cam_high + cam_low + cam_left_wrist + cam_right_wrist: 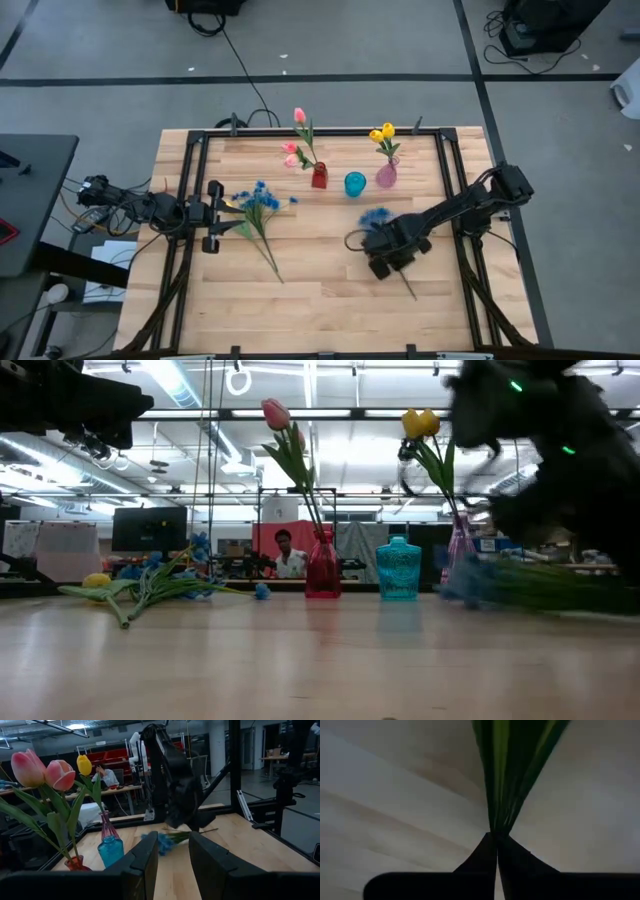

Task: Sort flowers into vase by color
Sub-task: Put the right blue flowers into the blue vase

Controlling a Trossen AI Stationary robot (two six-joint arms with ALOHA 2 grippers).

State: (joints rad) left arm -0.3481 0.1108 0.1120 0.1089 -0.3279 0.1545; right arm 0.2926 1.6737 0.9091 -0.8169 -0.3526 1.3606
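The right end effector point(392, 262) is low over the near right part of the wooden table point(320, 310), its two dark fingers point(492, 855) pressed together on the green stem point(502, 775) of a blue flower spray point(375, 217) that lies on the boards. The stem's tail pokes out toward the table's near edge, while the blue blossoms lie on the far side of the end effector, just in front of the vases.

On the left, higher up, the left end effector point(212, 230) waits at the table's left rail with its fingers point(145, 865) apart and nothing between them. Right beside it lies a loose bunch of blue flowers point(258, 203), stems trailing toward the near edge; in the low view a yellow tulip point(97, 581) lies with them.

Farther back three vases stand in a row: a red vase point(319, 177) holding pink tulips point(296, 140), a teal vase point(355, 184) with no flowers in it, and a pink vase point(386, 175) holding yellow tulips point(383, 132).

Beyond the table, a person point(288, 557) sits in the room.
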